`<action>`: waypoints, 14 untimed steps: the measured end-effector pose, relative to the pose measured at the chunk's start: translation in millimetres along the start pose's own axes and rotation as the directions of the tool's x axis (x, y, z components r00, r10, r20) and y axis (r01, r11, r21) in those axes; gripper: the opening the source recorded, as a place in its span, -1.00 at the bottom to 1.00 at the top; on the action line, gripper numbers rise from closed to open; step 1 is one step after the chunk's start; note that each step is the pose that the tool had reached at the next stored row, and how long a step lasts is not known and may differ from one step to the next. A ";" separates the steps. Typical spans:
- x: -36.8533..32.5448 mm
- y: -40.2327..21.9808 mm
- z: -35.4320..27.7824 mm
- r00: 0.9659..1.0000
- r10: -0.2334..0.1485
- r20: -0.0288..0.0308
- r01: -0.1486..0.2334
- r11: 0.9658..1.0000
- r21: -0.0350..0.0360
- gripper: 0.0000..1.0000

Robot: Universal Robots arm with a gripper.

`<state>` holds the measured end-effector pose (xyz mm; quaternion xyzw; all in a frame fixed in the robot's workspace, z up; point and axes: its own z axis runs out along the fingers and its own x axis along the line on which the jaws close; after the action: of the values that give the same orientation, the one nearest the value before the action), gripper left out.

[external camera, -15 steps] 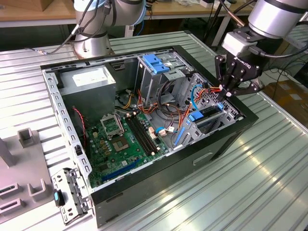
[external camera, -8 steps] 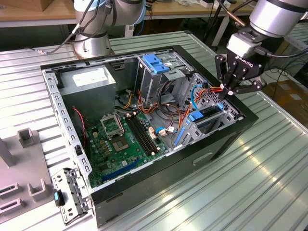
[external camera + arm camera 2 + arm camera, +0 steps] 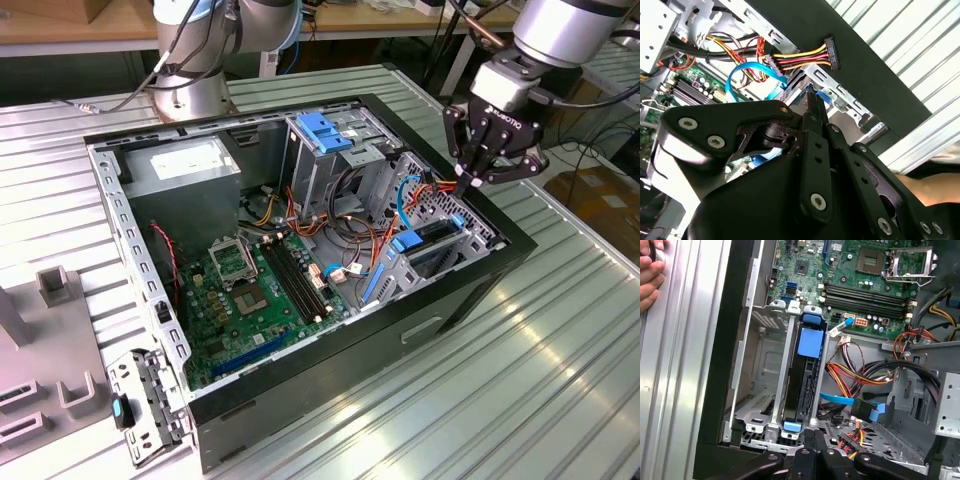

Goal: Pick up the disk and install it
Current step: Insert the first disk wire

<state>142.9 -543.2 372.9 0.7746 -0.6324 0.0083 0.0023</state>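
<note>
- The desk (image 3: 560, 360) is made of silver metal slats.
- An open black computer case (image 3: 300, 380) lies on it.
- A green board (image 3: 250, 300) sits in the bottom of the case.
- A metal cage (image 3: 765, 390) stands by the case wall, on the exterior view's right.
- The disk (image 3: 807, 370) sits upright in a slot of that cage, with blue rails at both ends.
- The tool (image 3: 478, 180) hangs just above the disk's end. Its fingers (image 3: 812, 440) are pressed together and hold nothing.
- A person's hand (image 3: 650, 275) rests on the desk beside the case.
</note>
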 end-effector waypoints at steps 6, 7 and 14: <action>0.0 -0.1 0.1 0.986 -0.167 0.001 0.167 0.986 0.003 -0.79; 0.0 -0.3 0.1 0.982 -0.189 0.001 0.189 0.982 0.003 -0.79; -2.4 -14.0 -6.3 0.966 -0.258 0.000 0.258 0.966 -0.001 -0.79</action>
<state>156.1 -537.9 379.2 0.8503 -0.5262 0.0076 0.0037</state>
